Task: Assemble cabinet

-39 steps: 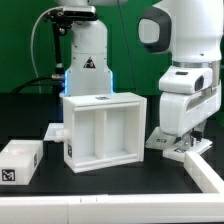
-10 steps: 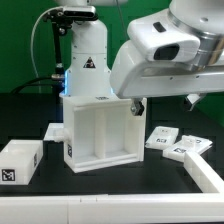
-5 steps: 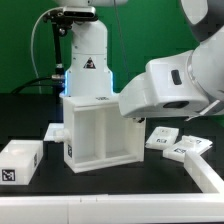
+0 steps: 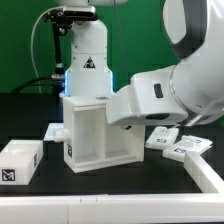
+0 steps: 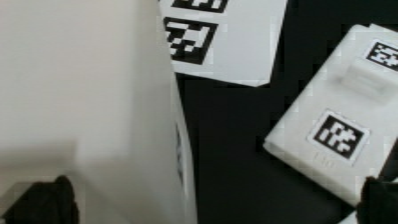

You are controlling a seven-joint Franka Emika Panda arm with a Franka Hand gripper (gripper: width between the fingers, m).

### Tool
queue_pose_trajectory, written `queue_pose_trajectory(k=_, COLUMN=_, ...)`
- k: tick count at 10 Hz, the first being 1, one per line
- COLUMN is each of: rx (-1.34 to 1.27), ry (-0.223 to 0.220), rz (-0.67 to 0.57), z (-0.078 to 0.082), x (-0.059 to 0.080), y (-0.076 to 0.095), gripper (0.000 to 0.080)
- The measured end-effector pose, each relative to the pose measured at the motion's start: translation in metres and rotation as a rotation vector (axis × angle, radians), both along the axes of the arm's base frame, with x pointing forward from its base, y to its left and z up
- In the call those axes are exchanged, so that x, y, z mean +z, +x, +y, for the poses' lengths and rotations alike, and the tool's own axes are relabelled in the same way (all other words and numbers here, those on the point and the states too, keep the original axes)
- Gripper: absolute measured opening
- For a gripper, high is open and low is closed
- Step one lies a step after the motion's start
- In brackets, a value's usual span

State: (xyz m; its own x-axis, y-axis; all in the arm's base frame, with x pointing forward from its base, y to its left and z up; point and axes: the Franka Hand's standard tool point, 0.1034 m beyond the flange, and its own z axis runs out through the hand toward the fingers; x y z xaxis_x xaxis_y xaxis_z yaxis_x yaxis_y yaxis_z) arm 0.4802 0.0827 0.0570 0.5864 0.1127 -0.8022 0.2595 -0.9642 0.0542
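The cabinet (image 4: 88, 135) is a large white hollow box with an inner divider, standing upright mid-table. The arm's bulky wrist (image 4: 160, 95) leans in from the exterior view's right and covers the cabinet's right side, so the gripper itself is hidden there. In the wrist view the gripper (image 5: 210, 203) is open, its dark fingertips (image 5: 43, 200) far apart. One fingertip is over the cabinet's white face (image 5: 80, 110) and the other over the dark table. The cabinet's edge (image 5: 183, 150) runs between them. Nothing is held.
Two small flat white tagged parts (image 4: 163, 140) (image 4: 190, 148) lie right of the cabinet; they also show in the wrist view (image 5: 334, 110) (image 5: 226, 38). A white tagged block (image 4: 20, 160) sits front left. A white wall piece (image 4: 205, 172) stands front right. The robot base (image 4: 85, 60) rises behind.
The arm has swung from the exterior view's right over to the cabinet and risen a little; its wrist now covers the cabinet's right side. The cabinet and loose parts have not moved.
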Motion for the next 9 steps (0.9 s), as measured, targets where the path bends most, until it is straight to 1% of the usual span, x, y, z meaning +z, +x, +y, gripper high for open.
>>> queue_pose_trajectory(k=2, rx=0.002, ry=0.003, rz=0.003, z=0.0, x=-0.002, y=-0.001, gripper=0.0796)
queue_pose_trajectory(k=3, rx=0.013, ry=0.012, rz=0.028, z=-0.007, x=-0.005, y=-0.004, gripper=0.0796)
queue_pose_trajectory(k=4, rx=0.014, ry=0.005, rz=0.043, z=-0.014, x=-0.009, y=-0.008, gripper=0.0796)
queue_pose_trajectory(k=6, rx=0.012, ry=0.004, rz=0.044, z=-0.014, x=-0.01, y=-0.009, gripper=0.0796)
queue_pose_trajectory(k=7, rx=0.012, ry=0.004, rz=0.045, z=-0.014, x=-0.01, y=-0.009, gripper=0.0689)
queue_pose_trajectory(k=8, rx=0.012, ry=0.004, rz=0.045, z=-0.014, x=-0.01, y=-0.009, gripper=0.0553)
queue_pose_trajectory(k=9, rx=0.012, ry=0.004, rz=0.045, z=-0.014, x=-0.01, y=-0.009, gripper=0.0553)
